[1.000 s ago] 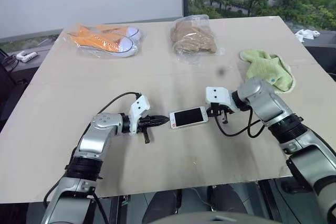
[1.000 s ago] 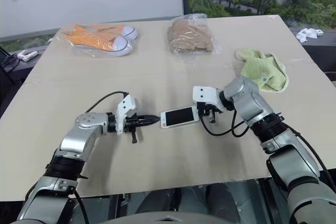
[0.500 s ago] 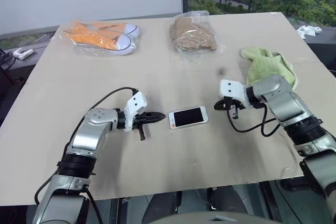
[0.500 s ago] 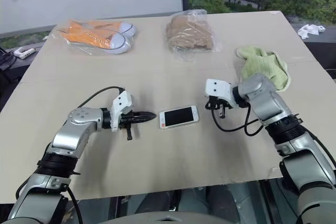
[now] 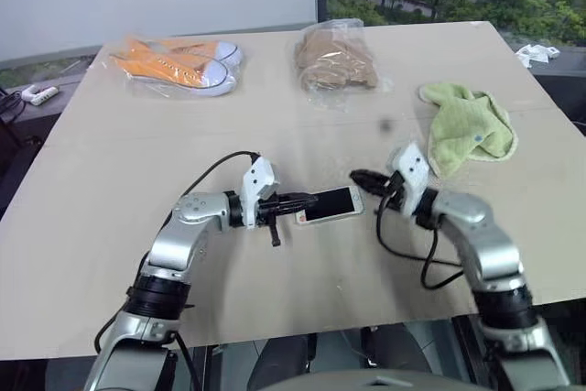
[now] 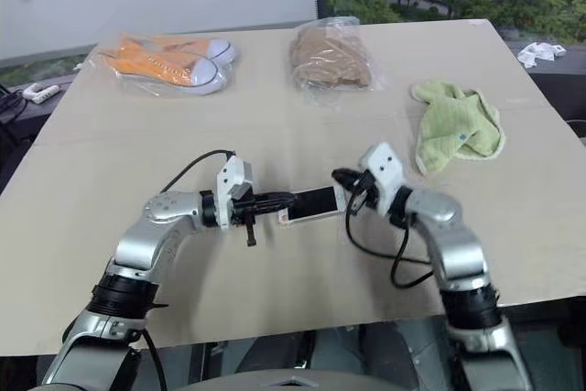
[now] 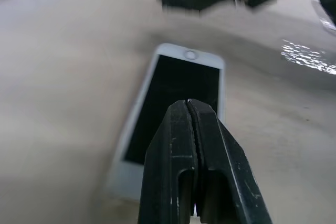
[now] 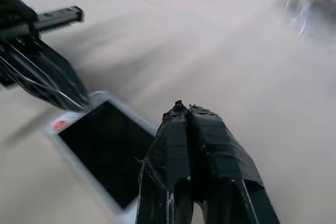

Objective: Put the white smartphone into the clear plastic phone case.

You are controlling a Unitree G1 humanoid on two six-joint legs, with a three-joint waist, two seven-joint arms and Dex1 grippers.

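The white smartphone lies screen up on the table, near the middle of its front half. My left gripper is shut, and its tip reaches over the phone's left end; in the left wrist view the closed fingers lie above the black screen of the smartphone. My right gripper, shut as well, points left just behind the phone's right end; the right wrist view shows its taped fingertips beside the smartphone. Neither gripper holds anything. The clear plastic phone case is out of view.
Orange sneakers in a clear bag lie at the back left, and a bagged tan item at the back centre. A green cloth lies at the right. The table's front edge runs close below the arms.
My left gripper has slid right until its tip is over the phone's left end. My right gripper pulled away to the right, then swung round and now points left at the phone's right end.
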